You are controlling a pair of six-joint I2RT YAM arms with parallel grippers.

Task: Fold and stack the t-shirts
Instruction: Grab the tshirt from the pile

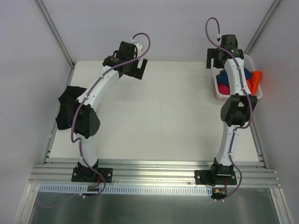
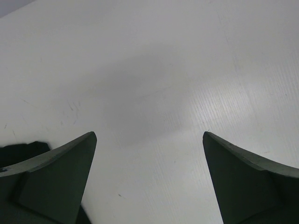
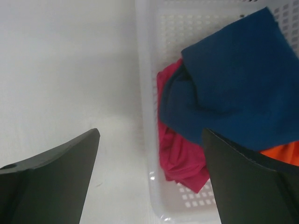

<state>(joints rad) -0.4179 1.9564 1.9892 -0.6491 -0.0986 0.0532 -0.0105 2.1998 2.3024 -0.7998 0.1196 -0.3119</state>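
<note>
Left fingers [image 2: 60,177] released over table [image 2: 154,70], right fingers [image 3: 51,177] released above basket [image 3: 145,93], navy t-shirt [image 3: 233,79] atop magenta t-shirt [image 3: 180,156] inside, black t-shirt [image 1: 65,109] at table's left edge

White table [image 1: 154,116] between pale grey walls [image 1: 28,70], apparently evenly lit.

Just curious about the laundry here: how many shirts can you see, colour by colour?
Black shirt: 1
Blue shirt: 1
Magenta shirt: 1
Orange shirt: 1
Total: 4 showing; the basket may hide more underneath.
</note>
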